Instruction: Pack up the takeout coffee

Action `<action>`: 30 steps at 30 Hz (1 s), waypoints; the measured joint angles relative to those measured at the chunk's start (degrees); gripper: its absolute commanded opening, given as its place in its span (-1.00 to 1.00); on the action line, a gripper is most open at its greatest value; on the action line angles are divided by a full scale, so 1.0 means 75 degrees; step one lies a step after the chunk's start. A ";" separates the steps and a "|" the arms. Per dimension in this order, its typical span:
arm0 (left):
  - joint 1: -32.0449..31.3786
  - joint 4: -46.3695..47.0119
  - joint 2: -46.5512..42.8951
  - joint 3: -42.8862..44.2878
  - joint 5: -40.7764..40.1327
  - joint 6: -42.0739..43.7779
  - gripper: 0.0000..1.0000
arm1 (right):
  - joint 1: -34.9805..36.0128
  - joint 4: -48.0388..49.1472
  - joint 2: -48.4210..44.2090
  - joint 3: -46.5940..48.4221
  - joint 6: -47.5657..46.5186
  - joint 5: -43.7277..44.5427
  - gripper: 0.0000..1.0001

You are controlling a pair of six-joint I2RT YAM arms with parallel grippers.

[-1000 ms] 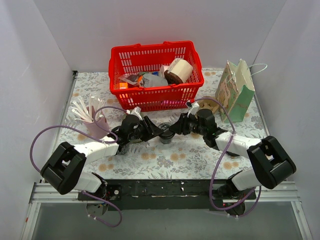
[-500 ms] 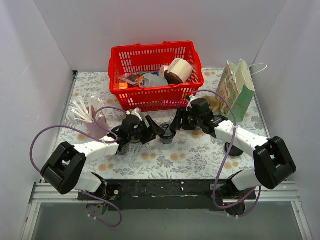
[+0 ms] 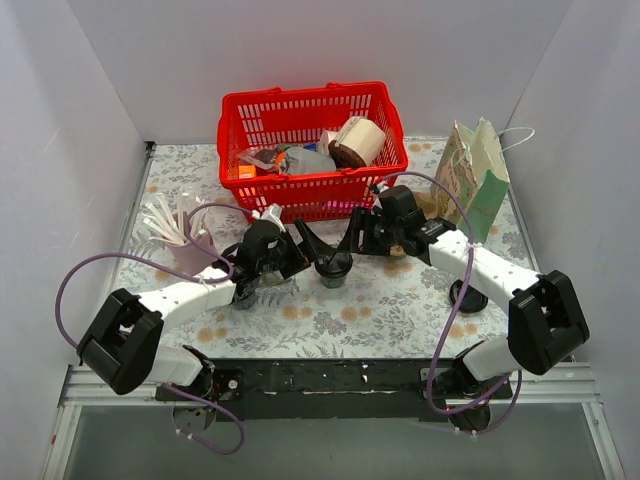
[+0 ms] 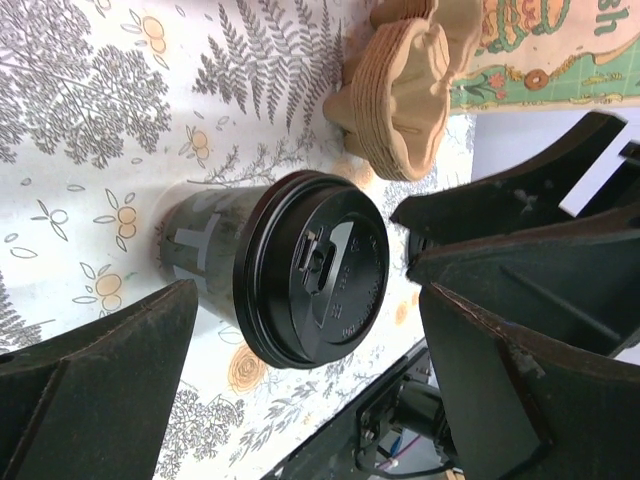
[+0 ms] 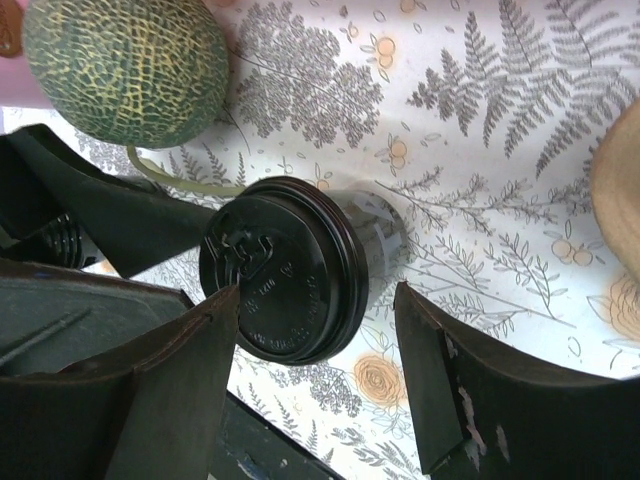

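Observation:
The takeout coffee cup (image 3: pixel 333 270) stands upright on the floral tabletop, clear-walled with a black lid (image 4: pixel 315 268). My left gripper (image 3: pixel 308 248) is just left of it, open, and the lid shows between its fingers (image 4: pixel 110 385) without touching them. From the right, my right gripper (image 3: pixel 352 243) also stands open, with the same lid (image 5: pixel 285 285) in the gap between its fingers (image 5: pixel 455 385). Neither gripper holds anything. A stack of brown pulp cup carriers (image 4: pixel 400 85) lies behind the cup, in front of a printed paper bag (image 3: pixel 472 185).
A red basket (image 3: pixel 310 195) with several items stands behind the cup. White utensils (image 3: pixel 165 220) lie at the left. A green netted ball like a melon (image 5: pixel 125 65) sits near the left arm. A small black object (image 3: pixel 468 298) is under the right forearm.
Both grippers have opened wide and let go of the cup. The right arm has risen a little and turned. The cup stays where it was.

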 measured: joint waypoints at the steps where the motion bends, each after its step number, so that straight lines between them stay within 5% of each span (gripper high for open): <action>1: 0.0000 -0.0090 0.0003 0.0073 -0.0087 0.0044 0.86 | 0.0000 -0.0064 0.0000 0.0000 0.0044 -0.0003 0.39; 13: 0.0000 -0.0315 0.0513 0.0487 -0.0294 0.0236 0.49 | 0.0210 -0.0300 0.0224 -0.0096 0.0562 -0.0117 0.28; 24: 0.0000 -0.0122 0.0781 0.0353 0.0082 0.0149 0.01 | 0.0265 0.0061 0.0306 -0.0423 0.1090 -0.0283 -0.26; 30: 0.0061 0.0035 0.0868 0.0268 0.0187 0.0090 -0.08 | 0.0198 0.0504 0.0242 -0.0691 0.1367 -0.0379 -0.42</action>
